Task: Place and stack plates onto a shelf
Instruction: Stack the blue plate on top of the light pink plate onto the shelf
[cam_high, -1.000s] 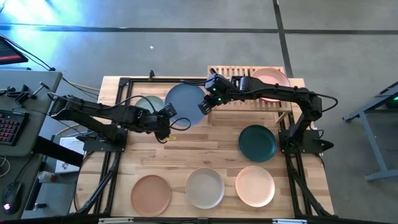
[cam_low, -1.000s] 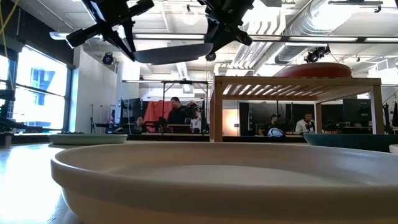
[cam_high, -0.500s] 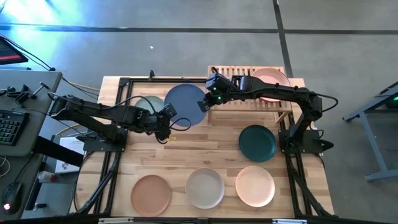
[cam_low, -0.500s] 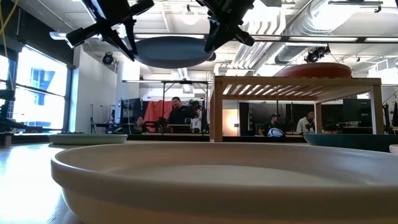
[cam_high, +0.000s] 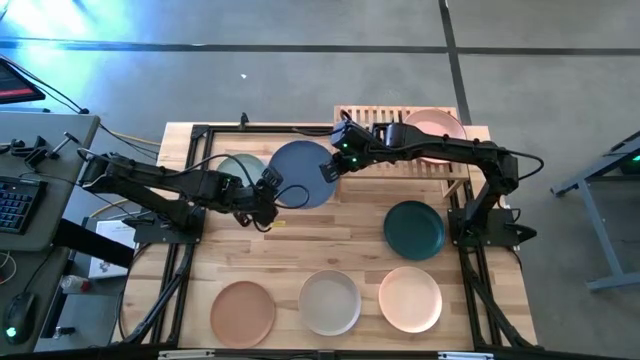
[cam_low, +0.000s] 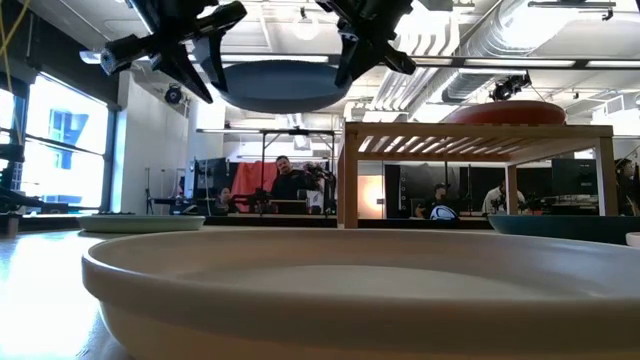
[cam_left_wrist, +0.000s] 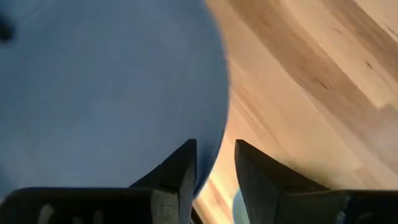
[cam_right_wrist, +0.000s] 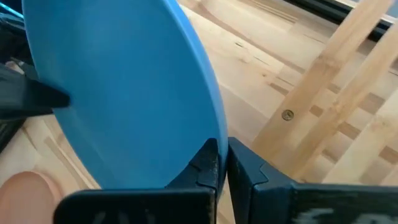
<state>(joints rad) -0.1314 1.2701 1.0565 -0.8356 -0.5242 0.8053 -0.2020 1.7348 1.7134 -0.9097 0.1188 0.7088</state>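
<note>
The blue plate (cam_high: 300, 160) hangs in the air left of the bamboo shelf (cam_high: 385, 120), above the table. My right gripper (cam_high: 335, 165) is shut on its right rim. My left gripper (cam_high: 268, 190) is open at the plate's near-left rim. Its two fingers (cam_left_wrist: 180, 171) stand either side of the rim with a gap showing. I cannot tell whether they touch it. A pink plate (cam_high: 436, 132) lies on the shelf's right half and shows reddish in the low view (cam_low: 520, 111). The mint green plate (cam_high: 237, 166) lies on the table under my left arm. My right gripper pinches the blue plate's rim (cam_right_wrist: 217, 134) between its two fingers, on the side toward the shelf. It comes angled steeply downward from the table's right. The plate is lifted clear of the table and tipped, its underside (cam_low: 280, 95) showing in the low view.
The dark teal plate (cam_high: 413, 228) lies at the right, near the right arm's base. The terracotta (cam_high: 242, 310), grey-white (cam_high: 330, 302) and peach (cam_high: 410, 298) plates lie in a row along the near edge. The shelf's left half shows bare slats.
The blue plate has tipped from level, edge-on in the low view, until its underside shows. It has shifted a little toward the shelf in my right gripper. My left gripper has moved slightly toward the table's near edge.
</note>
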